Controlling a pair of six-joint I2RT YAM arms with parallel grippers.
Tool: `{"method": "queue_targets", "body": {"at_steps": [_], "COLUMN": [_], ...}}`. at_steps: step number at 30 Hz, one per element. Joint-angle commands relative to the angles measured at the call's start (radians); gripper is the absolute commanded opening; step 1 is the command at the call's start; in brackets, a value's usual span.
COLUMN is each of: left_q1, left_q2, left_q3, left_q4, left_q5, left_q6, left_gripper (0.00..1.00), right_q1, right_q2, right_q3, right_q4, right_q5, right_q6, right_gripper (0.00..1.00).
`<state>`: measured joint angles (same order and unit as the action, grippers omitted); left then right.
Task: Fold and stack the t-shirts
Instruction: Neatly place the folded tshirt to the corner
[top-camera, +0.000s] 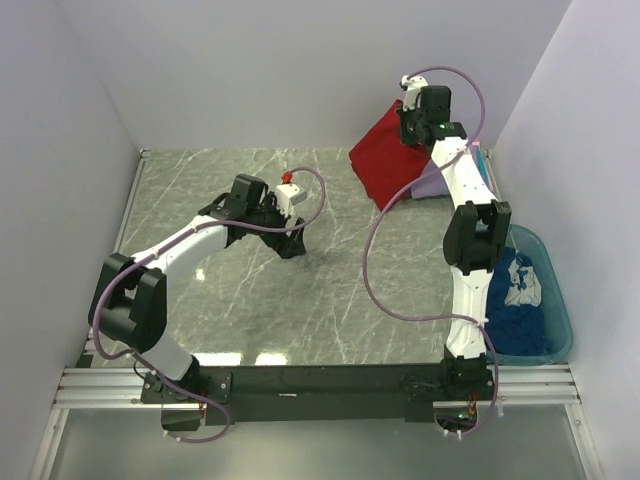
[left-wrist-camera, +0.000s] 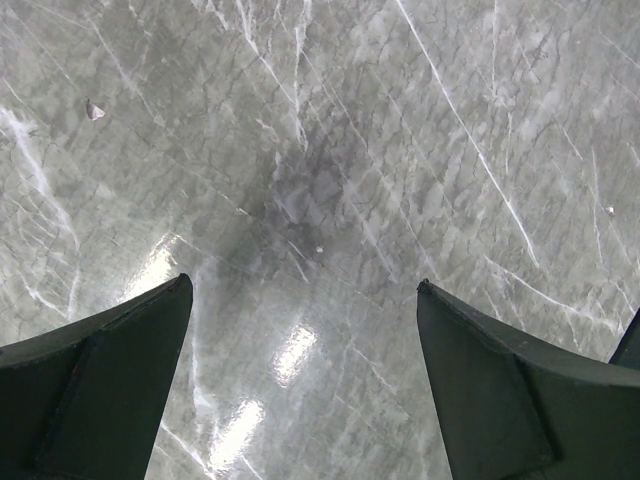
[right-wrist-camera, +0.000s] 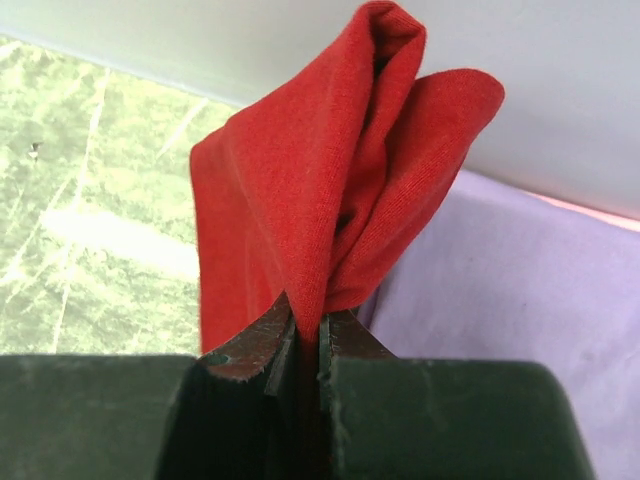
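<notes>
The plain bright red cloth t-shirt (right-wrist-camera: 300, 220) hangs bunched from the right gripper (right-wrist-camera: 305, 335), whose 2 fingers pinch a fold of it tight, over the plain lavender t-shirt (top-camera: 432, 185) at the grey marble table's (top-camera: 330, 300) far right. The dark blue white-printed t-shirt (top-camera: 515, 290) lies in the translucent teal plastic tub (top-camera: 560, 320). The left gripper (left-wrist-camera: 303, 285), spread wide, holds nothing.

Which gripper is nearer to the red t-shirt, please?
Right. The right gripper is clamped on the red t-shirt; the left gripper hangs open over the table, far apart.
</notes>
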<state>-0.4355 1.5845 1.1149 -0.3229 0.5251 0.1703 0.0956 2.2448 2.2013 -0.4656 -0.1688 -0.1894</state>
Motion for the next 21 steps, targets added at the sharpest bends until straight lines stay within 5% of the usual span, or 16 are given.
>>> {"method": "queue_targets", "body": {"at_steps": [1, 21], "left_q1": [0.001, 0.001], "left_q2": [-0.037, -0.116], "left_q3": [0.013, -0.067], "left_q4": [-0.004, 0.007], "left_q5": [0.003, -0.016], "left_q6": [-0.006, 0.023], "left_gripper": [0.99, 0.99], "right_q1": [-0.007, -0.002], "right_q2": [-0.096, -0.171], "right_q3": [0.078, 0.089], "right_q4": [0.050, 0.025], "right_q5": [0.012, 0.011], "right_q6": [0.014, 0.057], "right_gripper": [0.00, 0.00]}}
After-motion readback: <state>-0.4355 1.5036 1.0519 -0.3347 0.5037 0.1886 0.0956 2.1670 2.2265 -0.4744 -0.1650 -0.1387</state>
